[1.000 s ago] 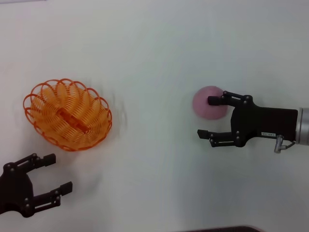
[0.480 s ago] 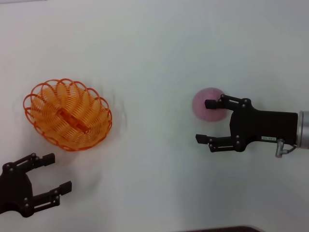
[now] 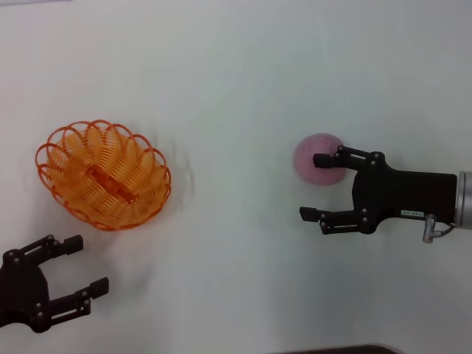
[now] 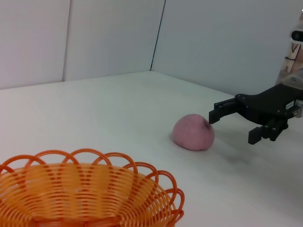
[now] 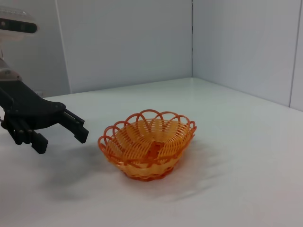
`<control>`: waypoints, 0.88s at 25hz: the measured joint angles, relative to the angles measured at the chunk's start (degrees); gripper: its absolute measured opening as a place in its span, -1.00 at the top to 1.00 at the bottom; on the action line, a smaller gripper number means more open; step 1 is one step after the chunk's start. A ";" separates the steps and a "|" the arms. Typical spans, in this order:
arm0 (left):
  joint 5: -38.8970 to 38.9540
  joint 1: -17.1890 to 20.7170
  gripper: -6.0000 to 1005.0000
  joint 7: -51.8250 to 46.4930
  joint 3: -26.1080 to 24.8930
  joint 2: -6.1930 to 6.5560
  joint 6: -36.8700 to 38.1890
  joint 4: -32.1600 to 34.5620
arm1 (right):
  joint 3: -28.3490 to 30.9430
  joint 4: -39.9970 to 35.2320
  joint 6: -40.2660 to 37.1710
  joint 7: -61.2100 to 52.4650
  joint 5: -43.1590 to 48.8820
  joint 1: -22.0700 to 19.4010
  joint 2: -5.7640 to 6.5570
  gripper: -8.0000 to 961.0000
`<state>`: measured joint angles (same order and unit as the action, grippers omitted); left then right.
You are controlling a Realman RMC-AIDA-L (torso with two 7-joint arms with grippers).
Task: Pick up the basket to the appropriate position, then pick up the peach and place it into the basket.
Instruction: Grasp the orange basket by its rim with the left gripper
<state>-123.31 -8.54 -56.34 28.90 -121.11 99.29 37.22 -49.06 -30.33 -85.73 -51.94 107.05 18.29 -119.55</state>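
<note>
My right gripper (image 3: pixel 315 186) has slid toward the front, jaws spread, far finger over the peach (image 3: pixel 316 155): not yet straddling. Left gripper (image 3: pixel 85 267), released, waits near the basket (image 3: pixel 103 174).

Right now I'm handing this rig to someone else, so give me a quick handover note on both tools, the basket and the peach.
Left tool: open, empty, low on the table's left side, just clear of the basket.
Right tool: open, beside the peach, one finger over its near edge, the other off to the side. Not gripping.
Orange wire basket: upright on the white table, left side, empty.
Peach: on the table, right side, well apart from the basket.
Done: the basket appears set down, and the right tool is at the peach.
Left: centre the right tool on the peach, grip, carry it across, release into the basket.
</note>
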 joint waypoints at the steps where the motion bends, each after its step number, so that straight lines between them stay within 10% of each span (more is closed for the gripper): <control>1: 0.00 0.01 -0.62 -0.06 0.00 0.00 0.00 0.01 | -0.01 0.00 0.00 0.01 0.00 0.02 0.00 -0.97; 22: 0.39 0.02 -0.62 -0.30 -0.22 0.00 -0.02 0.05 | -0.04 0.60 0.50 0.74 0.00 0.62 -0.16 -0.97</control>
<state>-122.93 -8.52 -56.64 28.67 -121.11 99.27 37.27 -49.10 -29.73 -85.23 -51.20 107.05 18.91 -119.72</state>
